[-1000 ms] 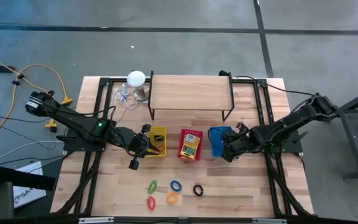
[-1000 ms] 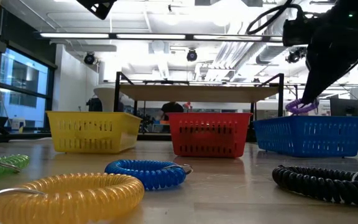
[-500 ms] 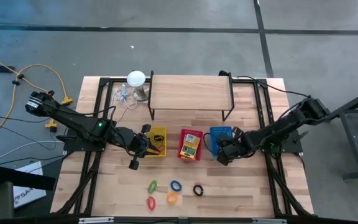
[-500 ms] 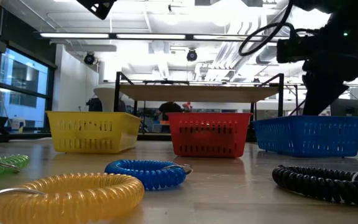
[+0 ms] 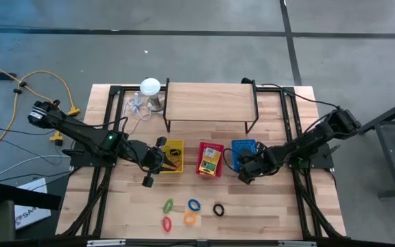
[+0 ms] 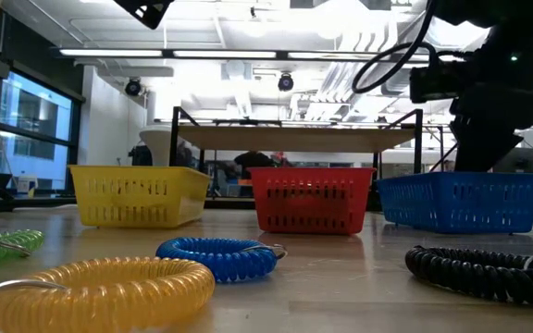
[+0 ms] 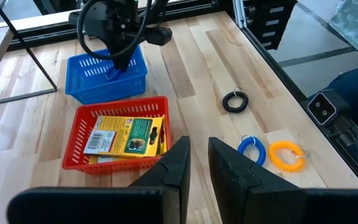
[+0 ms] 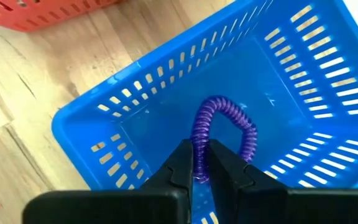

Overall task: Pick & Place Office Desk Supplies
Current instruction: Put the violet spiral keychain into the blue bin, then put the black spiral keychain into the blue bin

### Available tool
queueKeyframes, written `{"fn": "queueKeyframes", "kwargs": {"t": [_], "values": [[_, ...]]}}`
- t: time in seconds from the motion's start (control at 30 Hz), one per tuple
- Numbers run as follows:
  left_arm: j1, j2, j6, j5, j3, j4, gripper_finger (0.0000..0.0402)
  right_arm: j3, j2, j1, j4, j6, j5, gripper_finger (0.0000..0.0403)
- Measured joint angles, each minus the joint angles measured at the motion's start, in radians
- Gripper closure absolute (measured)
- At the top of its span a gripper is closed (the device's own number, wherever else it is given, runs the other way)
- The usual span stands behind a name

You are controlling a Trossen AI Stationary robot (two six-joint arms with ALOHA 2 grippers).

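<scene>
Purple coil band (image 8: 224, 121) pinched between the right gripper (image 8: 199, 163) fingers, hanging down inside the blue basket (image 8: 303, 81). Jaws narrow, clamped on the coil. Blue basket sits at the right end of the row, red basket (image 5: 210, 160) with card boxes (image 7: 124, 135) in the middle, yellow basket (image 5: 172, 156) on the left. Green (image 5: 168, 204), blue (image 5: 195, 204), black (image 5: 219, 209), orange (image 5: 190, 218) and red (image 5: 166, 223) coil bands lie loose on the table (image 5: 266, 213) nearer the front edge. Left gripper (image 7: 196, 163) hovers beside the yellow basket, jaws nearly together, holding nothing.
</scene>
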State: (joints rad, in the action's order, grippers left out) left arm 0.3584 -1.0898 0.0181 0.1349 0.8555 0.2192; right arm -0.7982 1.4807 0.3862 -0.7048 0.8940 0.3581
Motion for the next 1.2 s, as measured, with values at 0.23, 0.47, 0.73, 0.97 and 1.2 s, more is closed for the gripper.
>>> {"fn": "queueKeyframes", "kwargs": {"t": [0.23,0.47,0.73,0.97,1.2], "values": [[0.000,0.000,0.000,0.000,0.000,0.000,0.0347,0.000,0.000,0.000,0.000,0.000,0.001,0.0379],[0.000,0.000,0.000,0.000,0.000,0.000,0.0347,0.000,0.000,0.000,0.004,-0.004,0.001,0.0375],[0.000,0.000,0.000,0.000,0.000,0.000,0.0347,0.000,0.000,0.000,0.006,-0.007,0.005,0.0315],[0.000,0.000,0.000,0.000,0.000,0.000,0.0347,0.000,0.000,0.000,0.006,-0.008,0.005,0.0291],[0.000,0.000,0.000,0.000,0.000,0.000,0.0347,0.000,0.000,0.000,0.006,-0.008,0.005,0.0297]]}}
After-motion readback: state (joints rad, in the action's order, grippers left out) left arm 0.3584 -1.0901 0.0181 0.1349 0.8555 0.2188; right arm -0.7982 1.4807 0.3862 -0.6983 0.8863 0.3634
